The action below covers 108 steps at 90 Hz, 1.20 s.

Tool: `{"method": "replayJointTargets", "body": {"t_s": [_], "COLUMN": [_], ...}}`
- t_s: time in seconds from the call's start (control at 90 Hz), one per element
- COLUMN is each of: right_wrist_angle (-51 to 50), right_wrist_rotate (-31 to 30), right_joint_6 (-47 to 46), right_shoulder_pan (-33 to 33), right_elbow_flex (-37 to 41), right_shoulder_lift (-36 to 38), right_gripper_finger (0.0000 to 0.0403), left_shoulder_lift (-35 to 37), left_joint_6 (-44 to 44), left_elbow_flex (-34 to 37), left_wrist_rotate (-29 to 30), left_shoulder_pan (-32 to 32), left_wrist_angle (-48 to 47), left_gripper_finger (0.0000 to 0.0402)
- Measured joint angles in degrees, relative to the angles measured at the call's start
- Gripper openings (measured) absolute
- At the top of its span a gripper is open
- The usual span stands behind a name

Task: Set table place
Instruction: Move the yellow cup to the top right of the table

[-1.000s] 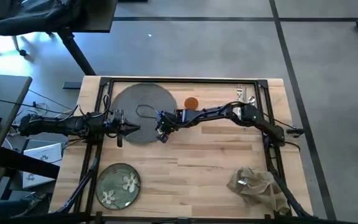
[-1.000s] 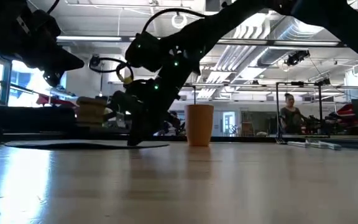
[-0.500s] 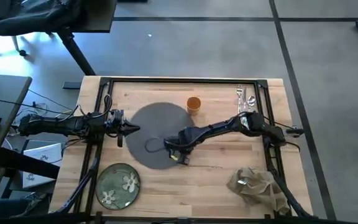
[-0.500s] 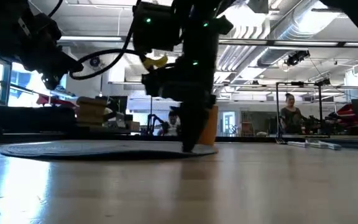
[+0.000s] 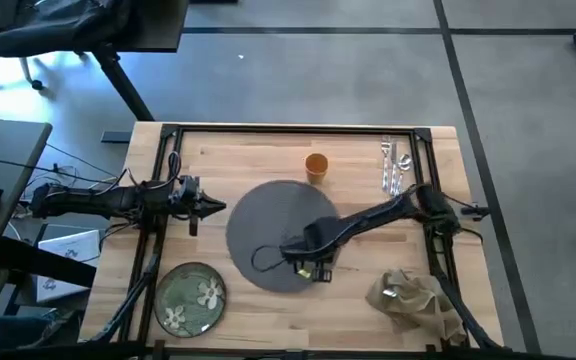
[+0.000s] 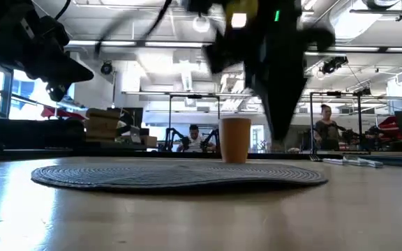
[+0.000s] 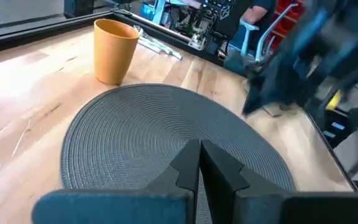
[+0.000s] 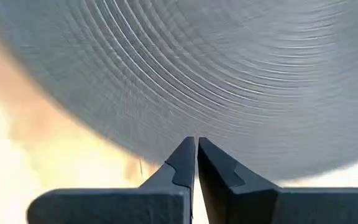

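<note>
Light-wood plank desk (image 5: 368,270) carries the round dark-grey woven placemat (image 5: 278,225) at its centre, lying free just below the right hand (image 5: 313,270), fingers closed but empty; thin and floppy, it is best gripped by its rim.

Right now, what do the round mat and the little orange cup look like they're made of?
The placemat looks like woven cord or fibre, matte dark grey: concentric coiled ridges show across it. The cup looks like smooth matte plastic or bamboo composite, plain orange-tan with no visible sheen; which one is unclear.
</note>
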State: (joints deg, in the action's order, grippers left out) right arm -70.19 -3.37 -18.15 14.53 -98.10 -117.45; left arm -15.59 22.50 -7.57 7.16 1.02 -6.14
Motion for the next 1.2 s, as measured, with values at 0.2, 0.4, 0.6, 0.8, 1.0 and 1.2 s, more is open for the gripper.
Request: {"method": "replayJointTargets", "body": {"t_s": [0.2,0.4,0.6,0.8,1.0,1.2], "right_wrist_angle": [1.7,1.8,2.6,10.8,22.5,29.3], "right_wrist_rotate": [-7.6,-10.0,-9.0,-3.3,-0.8,-4.1], "right_joint_6": [3.9,6.6,12.9,21.3,29.6,35.4], "right_shoulder_pan": [-6.2,-17.9,-25.1,-29.1,-31.6,-32.4], "right_elbow_flex": [-0.2,-0.2,0.0,7.5,18.7,24.1], "right_shoulder_lift": [14.0,18.2,17.3,17.2,17.2,17.2], "right_gripper_finger": [0.0000,0.0031,0.0114,0.0177,0.0194,0.0184], "left_shoulder_lift": [0.0,0.0,-0.7,-2.7,-3.4,-3.4], "left_joint_6": [0.0,0.5,1.1,1.4,1.5,1.4], "left_elbow_flex": [0.0,0.0,0.0,0.0,0.0,0.0], "left_wrist_rotate": [1.3,2.2,4.0,3.8,3.7,3.9], "left_shoulder_pan": [0.0,0.0,0.0,0.0,0.0,0.0], "left_wrist_angle": [0.0,0.0,-4.0,-4.5,-4.3,-3.9], "left_gripper_finger": [0.0000,0.0000,0.0000,0.0000,0.0000,0.0000]}}
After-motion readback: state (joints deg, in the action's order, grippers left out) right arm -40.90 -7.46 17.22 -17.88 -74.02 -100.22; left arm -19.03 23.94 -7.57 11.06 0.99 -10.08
